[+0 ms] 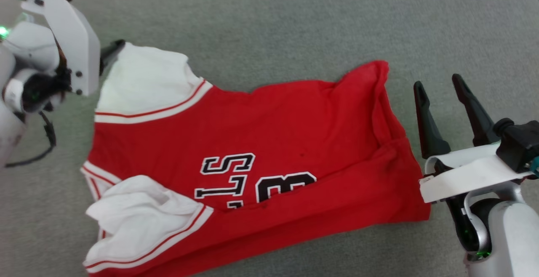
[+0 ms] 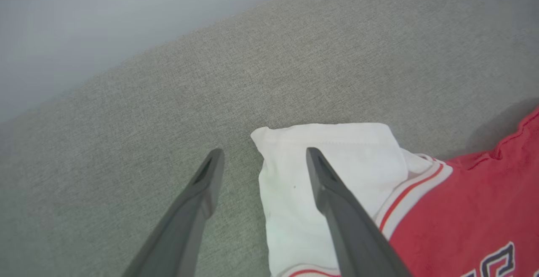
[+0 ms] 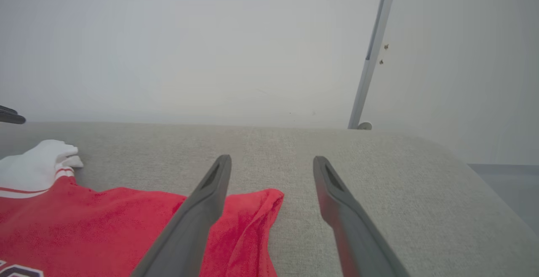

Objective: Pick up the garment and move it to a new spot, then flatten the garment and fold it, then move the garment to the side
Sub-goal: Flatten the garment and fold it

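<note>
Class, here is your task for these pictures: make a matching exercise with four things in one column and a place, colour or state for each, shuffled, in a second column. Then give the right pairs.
Column one
1 garment
2 left gripper
3 right gripper
4 fabric surface

Column two
A open, beside the red hem
B plain grey, under everything
C open, by a white sleeve
D mostly red, lying spread out

Pairs: 1-D, 2-C, 3-A, 4-B
</note>
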Controlling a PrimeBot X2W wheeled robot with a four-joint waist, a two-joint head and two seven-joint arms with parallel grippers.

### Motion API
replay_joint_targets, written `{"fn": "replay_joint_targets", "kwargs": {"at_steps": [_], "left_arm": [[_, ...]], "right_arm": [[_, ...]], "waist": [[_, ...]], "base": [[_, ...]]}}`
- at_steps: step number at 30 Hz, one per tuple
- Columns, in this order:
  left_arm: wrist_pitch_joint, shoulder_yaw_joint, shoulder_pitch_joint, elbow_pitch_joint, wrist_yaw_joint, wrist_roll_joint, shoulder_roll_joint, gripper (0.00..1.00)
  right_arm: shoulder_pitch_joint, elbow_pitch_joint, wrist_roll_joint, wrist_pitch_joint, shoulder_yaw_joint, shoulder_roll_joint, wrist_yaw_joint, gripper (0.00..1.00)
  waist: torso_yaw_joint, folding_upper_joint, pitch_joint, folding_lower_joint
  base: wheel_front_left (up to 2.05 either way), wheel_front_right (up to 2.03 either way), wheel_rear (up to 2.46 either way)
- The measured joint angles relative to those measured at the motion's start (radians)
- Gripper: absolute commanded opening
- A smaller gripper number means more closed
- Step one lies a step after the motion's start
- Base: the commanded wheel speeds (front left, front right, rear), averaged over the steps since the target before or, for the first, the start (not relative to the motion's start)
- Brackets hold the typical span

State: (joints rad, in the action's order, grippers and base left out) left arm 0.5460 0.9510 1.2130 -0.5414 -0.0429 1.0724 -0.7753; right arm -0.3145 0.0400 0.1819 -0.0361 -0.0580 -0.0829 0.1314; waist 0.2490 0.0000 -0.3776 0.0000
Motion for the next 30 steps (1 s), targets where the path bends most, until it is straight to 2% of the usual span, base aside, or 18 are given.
{"fn": "replay_joint_targets", "kwargs": {"at_steps": [15, 16, 17, 18, 19, 24, 30], "left_arm": [[0.159, 0.041, 0.105, -0.219, 0.005, -0.009, 0.061, 0.99], [0.173, 0.044, 0.109, -0.228, 0.004, -0.009, 0.063, 0.81], [0.186, 0.044, 0.114, -0.237, 0.005, -0.007, 0.066, 0.50], [0.198, 0.044, 0.118, -0.247, 0.007, -0.002, 0.070, 0.35], [0.212, 0.046, 0.121, -0.251, 0.002, 0.002, 0.073, 0.00], [0.245, 0.042, 0.124, -0.263, -0.002, 0.026, 0.087, 0.00], [0.251, 0.042, 0.136, -0.266, -0.009, 0.034, 0.101, 0.00]], "right_arm": [[-0.040, -0.058, 0.012, 0.012, -0.020, 0.025, 0.000, 1.00], [-0.042, -0.059, 0.015, 0.015, -0.020, 0.025, 0.000, 1.00], [-0.044, -0.059, 0.017, 0.017, -0.020, 0.026, 0.000, 1.00], [-0.045, -0.058, 0.017, 0.021, -0.020, 0.026, 0.000, 1.00], [-0.045, -0.058, 0.020, 0.030, -0.020, 0.027, 0.000, 1.00], [-0.073, -0.045, 0.039, 0.076, -0.017, 0.029, 0.000, 1.00], [-0.152, -0.066, 0.063, 0.234, -0.017, 0.030, 0.000, 1.00]], "waist": [[0.072, 0.0000, -0.105, 0.0000], [0.074, 0.0000, -0.108, 0.0000], [0.076, 0.0000, -0.110, 0.0000], [0.078, 0.0000, -0.113, 0.0000], [0.079, 0.0000, -0.114, 0.0000], [0.076, 0.0000, -0.120, 0.0000], [0.065, 0.0000, -0.126, 0.0000]], "base": [[0.00, 0.00, 0.00], [0.00, 0.00, 0.00], [0.00, 0.00, 0.00], [0.00, 0.00, 0.00], [0.00, 0.00, 0.00], [0.00, 0.00, 0.00], [0.00, 0.00, 0.00]]}}
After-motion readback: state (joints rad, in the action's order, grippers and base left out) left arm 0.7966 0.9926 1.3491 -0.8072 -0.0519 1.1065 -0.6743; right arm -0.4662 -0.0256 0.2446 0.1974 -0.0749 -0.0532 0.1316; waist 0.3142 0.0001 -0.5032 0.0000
